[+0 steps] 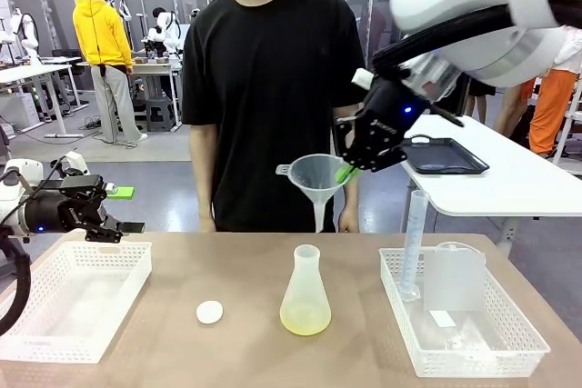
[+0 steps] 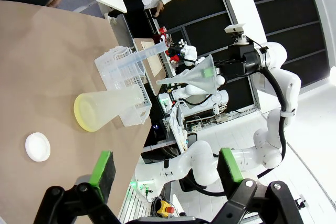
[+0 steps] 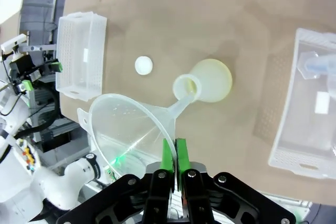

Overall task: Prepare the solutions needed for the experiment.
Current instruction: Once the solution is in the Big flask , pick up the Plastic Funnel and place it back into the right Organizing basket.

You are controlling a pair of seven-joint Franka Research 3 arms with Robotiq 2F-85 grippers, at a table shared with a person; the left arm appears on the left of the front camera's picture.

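At far left we see the left end effector [image 1: 127, 210] hovering by the far edge of a white basket [image 1: 136, 272], jaws apart and holding nothing. Further right a white disc [image 1: 209, 313] lies on the tabletop [image 1: 236, 265] beside the flask [image 1: 306, 283] — the solutions [image 1: 305, 320] sit shallow in its base. Above it, the right end effector [image 1: 348, 171] is clamped on the rim of a funnel [image 1: 314, 174].

The brown table [image 1: 227, 270] bears a flask [image 1: 306, 283] of shallow yellow-green liquid [image 1: 306, 320] near its middle, a white disc [image 1: 210, 313] just left of the flask, a white basket [image 1: 55, 349] farther left, and another basket [image 1: 473, 363] to the flask's right.
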